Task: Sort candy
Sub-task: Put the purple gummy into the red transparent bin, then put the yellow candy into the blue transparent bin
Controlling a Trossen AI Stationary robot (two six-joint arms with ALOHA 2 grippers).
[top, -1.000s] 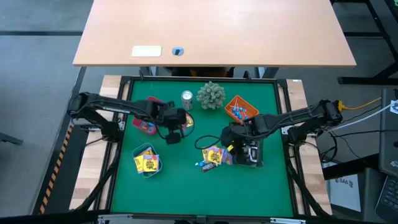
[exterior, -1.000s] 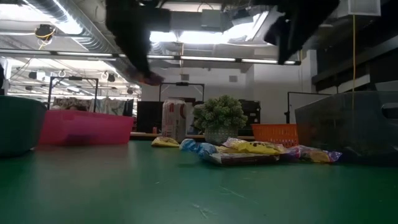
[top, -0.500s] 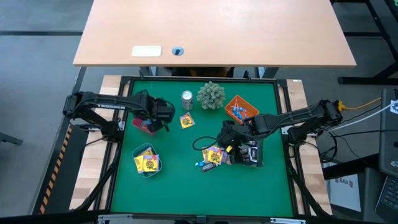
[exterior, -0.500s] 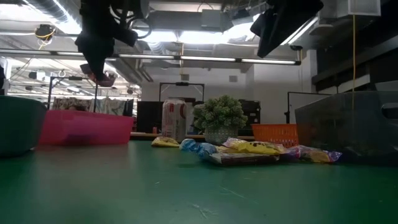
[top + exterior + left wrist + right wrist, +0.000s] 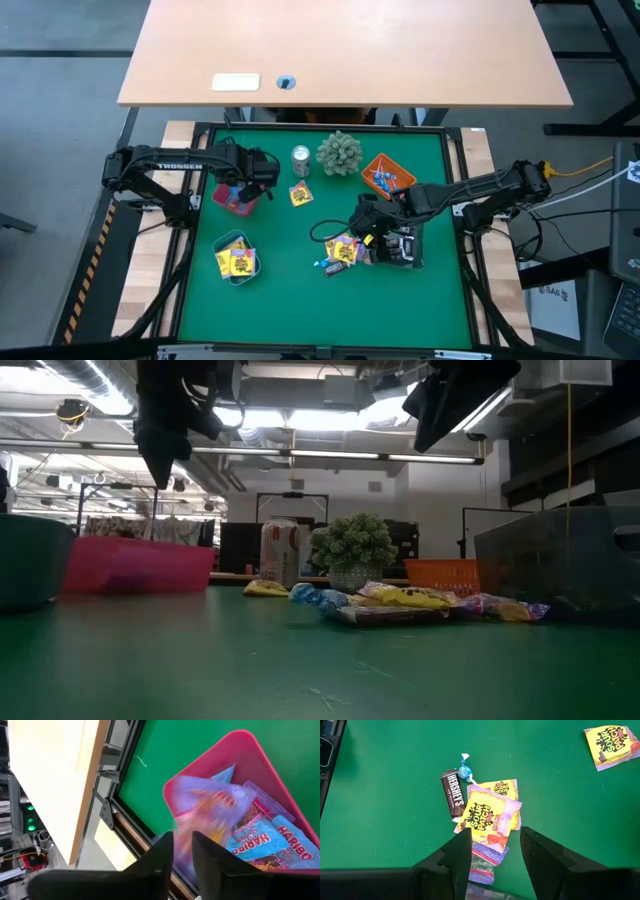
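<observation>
Right wrist view: yellow purple-printed candy (image 5: 487,817) packets.

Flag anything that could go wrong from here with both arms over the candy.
1. The left gripper is over the pink tray and a blurred packet looks mid-drop near the rim; it could land outside.
2. The right gripper hangs open above overlapping yellow packets; closing may grab two.
3. The brown bar and blue sweet touch that pile and could get dragged along.
</observation>
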